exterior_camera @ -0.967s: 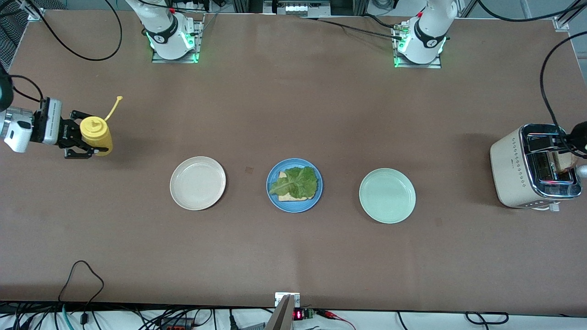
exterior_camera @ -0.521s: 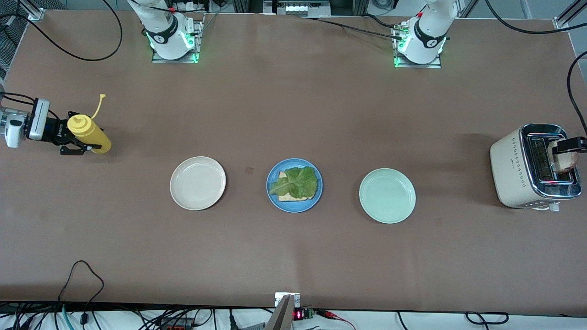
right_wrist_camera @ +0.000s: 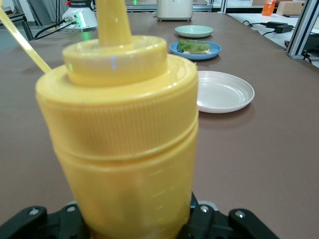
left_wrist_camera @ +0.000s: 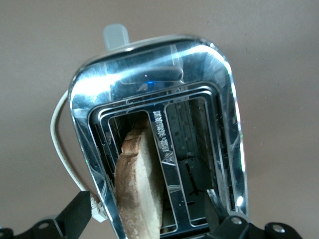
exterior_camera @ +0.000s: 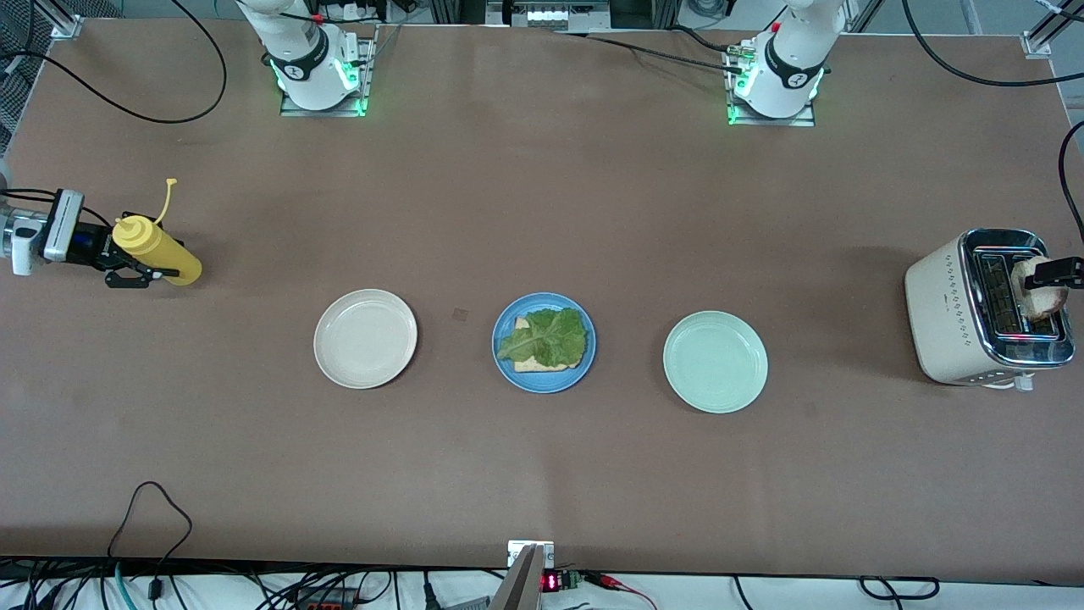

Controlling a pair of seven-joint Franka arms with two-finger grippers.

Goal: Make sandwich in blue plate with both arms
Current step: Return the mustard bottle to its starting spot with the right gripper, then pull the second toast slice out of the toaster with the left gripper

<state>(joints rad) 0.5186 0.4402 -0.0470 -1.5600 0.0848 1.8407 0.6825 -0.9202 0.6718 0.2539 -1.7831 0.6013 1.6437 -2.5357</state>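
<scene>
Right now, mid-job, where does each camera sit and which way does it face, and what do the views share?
Front view: high across the table, facing both arm bases; shows the blue plate, toaster, right gripper and left gripper.
Left wrist view: on the left arm, looking down into the toaster at a bread slice; two dark gripper parts show.
Right wrist view: on the right arm, close on the yellow bottle it holds, facing the plates.
Shared: the blue plate shows in front and right wrist views.

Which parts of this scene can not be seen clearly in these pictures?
- Bread slice on the blue plate, front view: mostly under the lettuce.
- Left gripper over the toaster: cut by the frame edge.
- Right gripper: fingers hidden by the yellow bottle in the right wrist view.
</scene>
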